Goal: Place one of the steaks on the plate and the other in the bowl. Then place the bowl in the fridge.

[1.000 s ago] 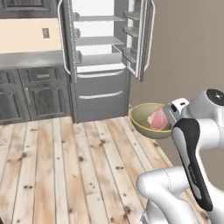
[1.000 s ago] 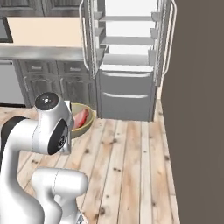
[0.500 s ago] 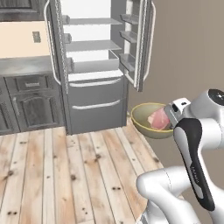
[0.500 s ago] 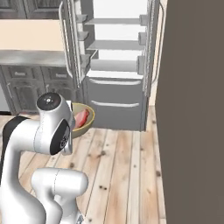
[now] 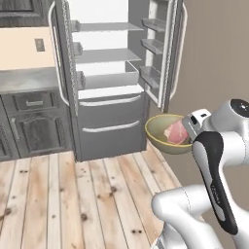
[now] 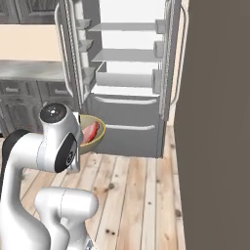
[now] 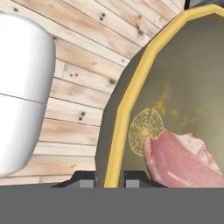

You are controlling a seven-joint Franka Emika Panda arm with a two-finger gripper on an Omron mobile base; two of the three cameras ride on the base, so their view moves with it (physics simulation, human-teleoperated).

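The gripper [image 7: 109,177] has its fingers pinching the rim of the one bowl [image 5: 160,130], one finger inside the wall and one outside. One steak [image 5: 177,132] lies in the bowl, just beyond the inner finger. The one fridge [image 5: 112,82] stands open beyond the fingers, its white shelves higher than the carried bowl.

White glossy arm [image 5: 214,194], rounded links, black joint bands, dark round cap; end effector [image 7: 109,178] fingertips apparently dark grey.
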